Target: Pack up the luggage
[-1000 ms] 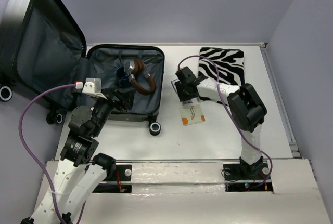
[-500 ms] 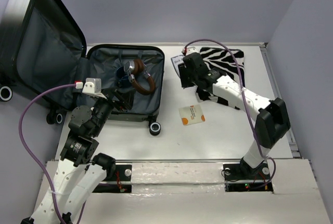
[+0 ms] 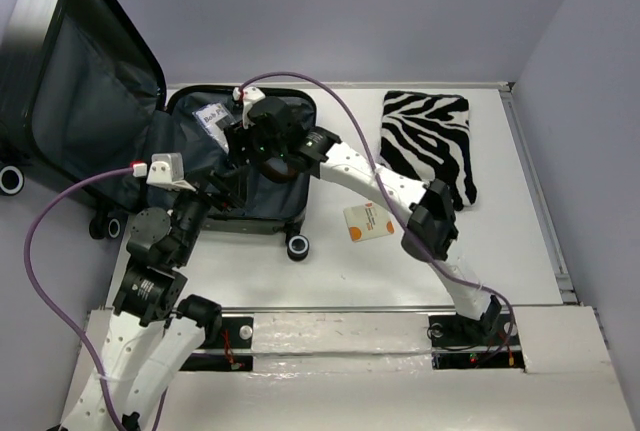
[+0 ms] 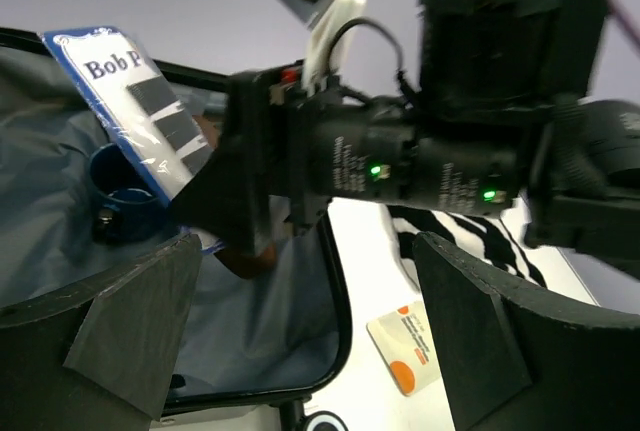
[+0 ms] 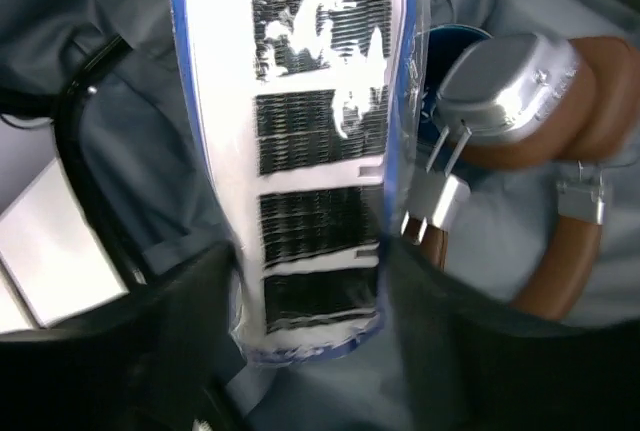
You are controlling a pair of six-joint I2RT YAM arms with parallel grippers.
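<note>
The luggage [image 3: 282,203] lies open at the left, its grey-lined lid [image 3: 90,91] standing up. Brown and silver headphones [image 5: 502,83] and a blue round thing [image 4: 118,181] lie in its base. My right gripper [image 3: 233,130] reaches over the base and is letting go of a white, blue-edged card of bobby pins [image 3: 213,117], still above the lining. The card also shows in the right wrist view [image 5: 310,151] and the left wrist view [image 4: 130,106]. My left gripper [image 3: 228,191] is open and empty over the luggage's near edge.
A zebra-striped cloth [image 3: 428,136] lies at the back right. A white and orange card [image 3: 368,221] lies on the table right of the luggage, also in the left wrist view [image 4: 408,346]. A luggage wheel [image 3: 297,246] sticks out at the near corner.
My right arm has swung left from beside the zebra cloth to over the open luggage, carrying the bobby pin card. My left arm has barely moved.
</note>
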